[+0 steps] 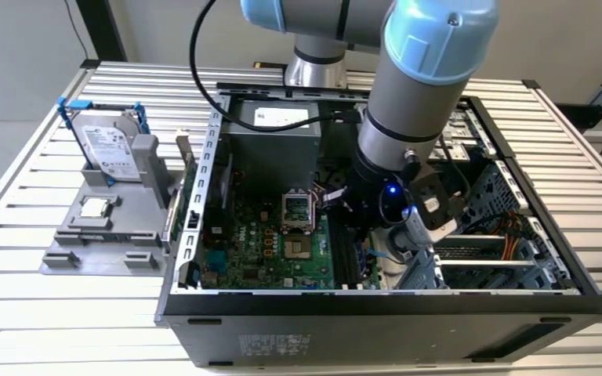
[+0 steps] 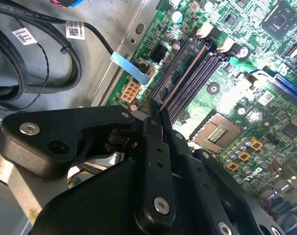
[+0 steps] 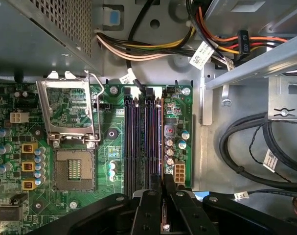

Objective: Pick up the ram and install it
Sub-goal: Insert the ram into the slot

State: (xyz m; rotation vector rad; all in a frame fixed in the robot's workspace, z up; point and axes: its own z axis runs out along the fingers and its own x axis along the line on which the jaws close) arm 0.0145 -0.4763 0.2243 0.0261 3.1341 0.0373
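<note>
Gripper (image 2: pixel 155 110) clamping ram (image 2: pixel 185 73) edge-on above slots (image 3: pixel 143 142), second wrist view

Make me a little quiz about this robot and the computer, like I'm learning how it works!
1. True or false: the hard drive lies inside the computer case.
2. Pick one: what is the pincer shut on? A) the ram B) a black cable C) a screwdriver
3. Fill the gap: the processor socket on the motherboard is ____ (full or empty).

Key: 1 false, it stands in the grey holder outside the case; 2 A; 3 empty.
</note>
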